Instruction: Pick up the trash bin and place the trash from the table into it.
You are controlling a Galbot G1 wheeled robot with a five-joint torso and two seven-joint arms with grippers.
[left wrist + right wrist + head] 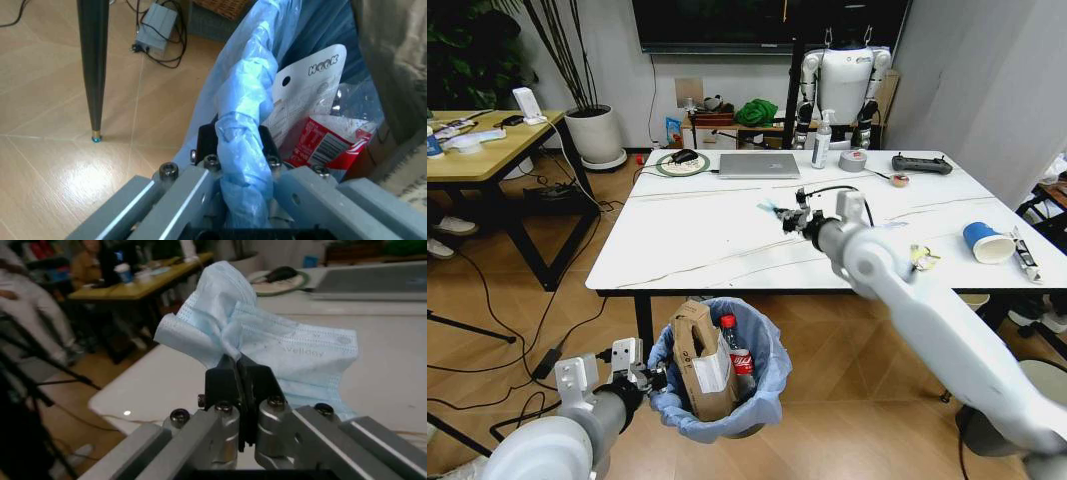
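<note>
The trash bin (727, 375), lined with a crinkled light-blue bag, hung off the floor just in front of the counter (727, 230), below its near edge. Inside it stood a torn brown cardboard box (699, 355) and a red-labelled bottle (737, 355), touching each other; the left wrist view also showed a white card backing (307, 95) beside the bottle's label. The left end effector (649, 378) gripped the bin's rim on the side away from the counter's middle, its fingers (207, 142) closed over the folded bag edge.

Above the counter's middle, the right end effector (789, 217) was pinched tight on a crumpled light-blue face mask (267, 340), lifted clear of the surface.

Toward the counter's right end lay a blue paper cup (985, 242) on its side, with a yellow wrapper (922, 258) near it. Along the far edge of the counter sat a laptop (759, 165), a spray bottle (822, 142) and a tape roll (854, 160).
</note>
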